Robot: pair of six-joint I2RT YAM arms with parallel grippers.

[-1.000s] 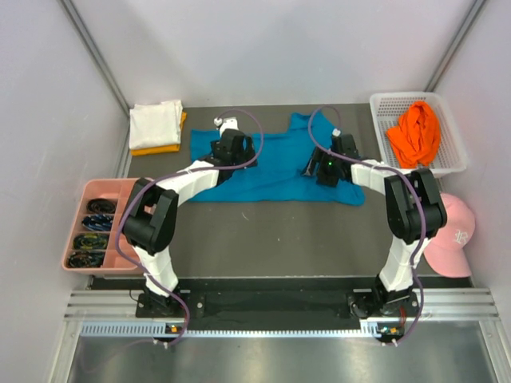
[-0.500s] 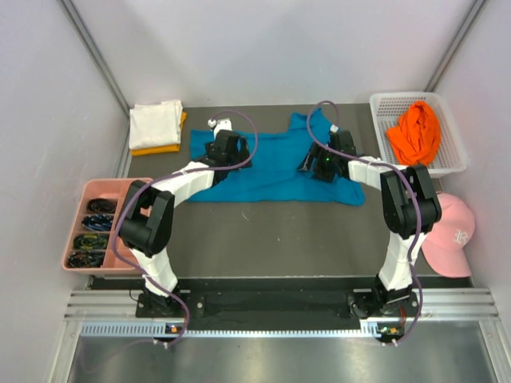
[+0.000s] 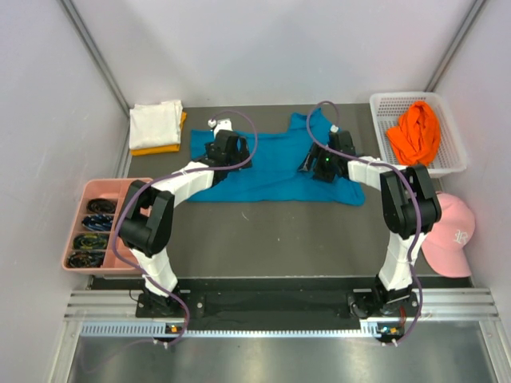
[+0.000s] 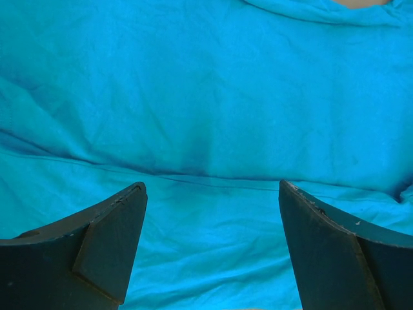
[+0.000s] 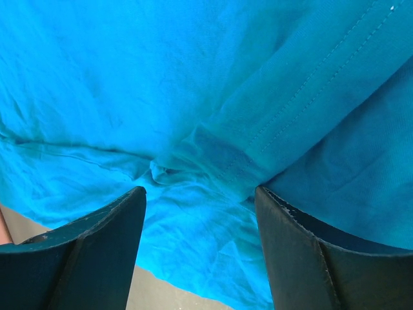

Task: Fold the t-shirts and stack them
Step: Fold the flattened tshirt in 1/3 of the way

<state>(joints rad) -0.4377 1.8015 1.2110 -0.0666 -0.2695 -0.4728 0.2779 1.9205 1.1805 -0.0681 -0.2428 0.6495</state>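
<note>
The teal-blue t-shirt (image 3: 275,166) lies spread on the dark table at the back middle. My left gripper (image 3: 226,144) hovers over its left part, open and empty; in the left wrist view (image 4: 213,194) only teal cloth (image 4: 213,116) fills the gap. My right gripper (image 3: 323,159) hovers over its right part, open and empty; the right wrist view (image 5: 201,197) shows a hemmed fold of the shirt (image 5: 258,142) and a bit of table. A folded white t-shirt (image 3: 156,122) lies on a yellow-orange one (image 3: 156,148) at the back left. A bright orange t-shirt (image 3: 415,133) sits bunched in a basket.
A white mesh basket (image 3: 455,155) stands at the back right. A pink baseball cap (image 3: 453,234) lies at the right edge. A pink tray (image 3: 80,199) with dark items in its compartments sits at the left. Grey walls close in on three sides.
Both grippers moved a little to the left over the teal shirt between one second ago and half a second ago. Since then nothing has visibly moved.
</note>
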